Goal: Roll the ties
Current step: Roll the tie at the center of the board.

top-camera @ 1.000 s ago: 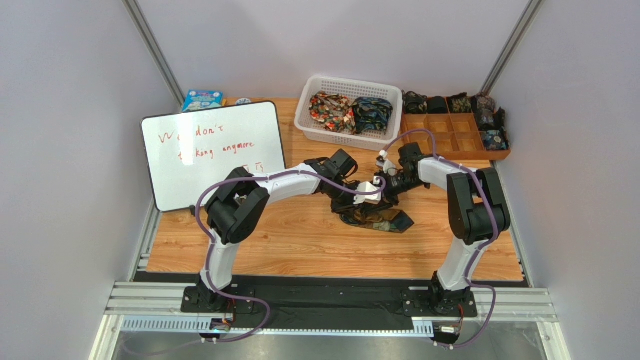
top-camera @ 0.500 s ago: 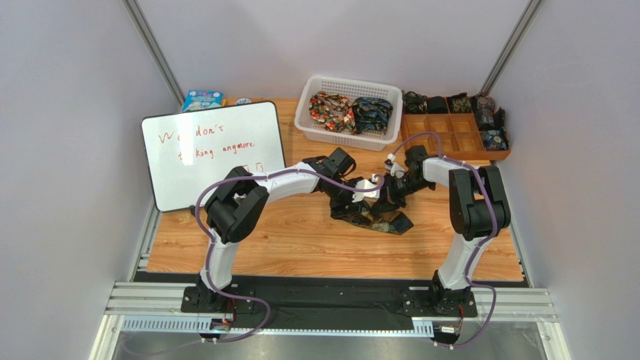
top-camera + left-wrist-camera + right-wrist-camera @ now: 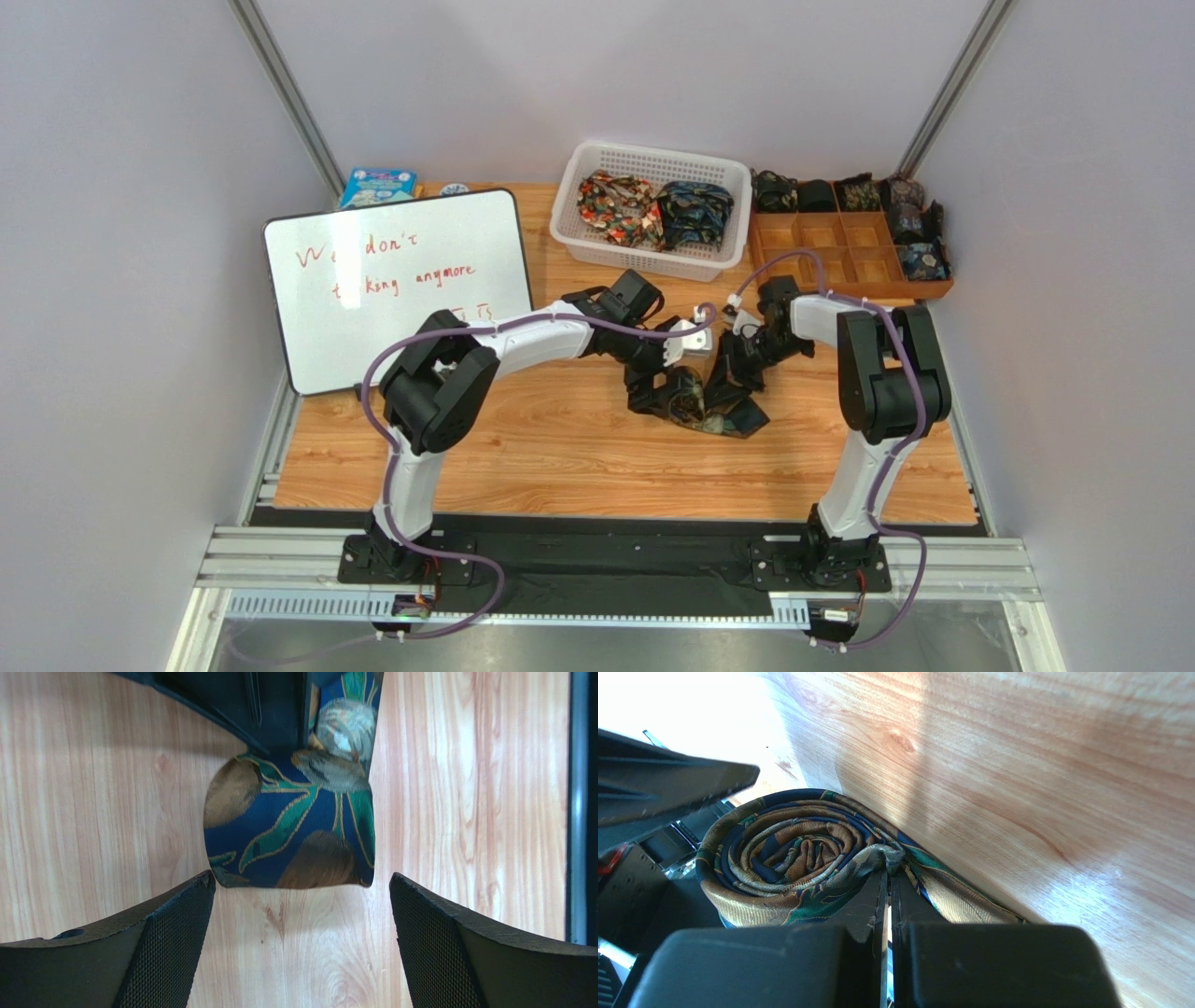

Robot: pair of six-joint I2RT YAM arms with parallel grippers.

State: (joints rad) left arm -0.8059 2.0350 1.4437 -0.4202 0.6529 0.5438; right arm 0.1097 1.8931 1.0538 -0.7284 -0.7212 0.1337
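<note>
**Item under work.** One tie [image 3: 709, 403], dark blue with a green and gold leaf pattern, lies partly bunched at the centre of the wooden surface [image 3: 561, 448], where the two arms meet.

**Left claw** [image 3: 302, 885]. It is spread wide and grips nothing. In its wrist view the rounded outer side of the rolled part of the tie is just ahead of the fingertips [image 3: 189, 906], within the width of the gap. It cannot be told whether one tip touches the corner of the fabric.

**Right claw** [image 3: 889, 882]. It is closed tight, with the fingers [image 3: 868, 913] pressed together on a fold of the tie. Its wrist view shows part of the tie wound into a spiral roll, seen end-on beside the fingers. The outer layer runs into the pinch, and a loose length trails away along the surface.

**Other stock.**
- Bunched ties [image 3: 622, 206], one red-orange and one blue, sit in the white basket [image 3: 572, 210] at the far edge.
- Rolled ties [image 3: 919, 259] sit in the back row and right-hand compartments of the brown tray [image 3: 842, 259], just beside the basket.
- A whiteboard [image 3: 400, 301] with red writing lies on the left part of the surface, well apart from the tie.
</note>
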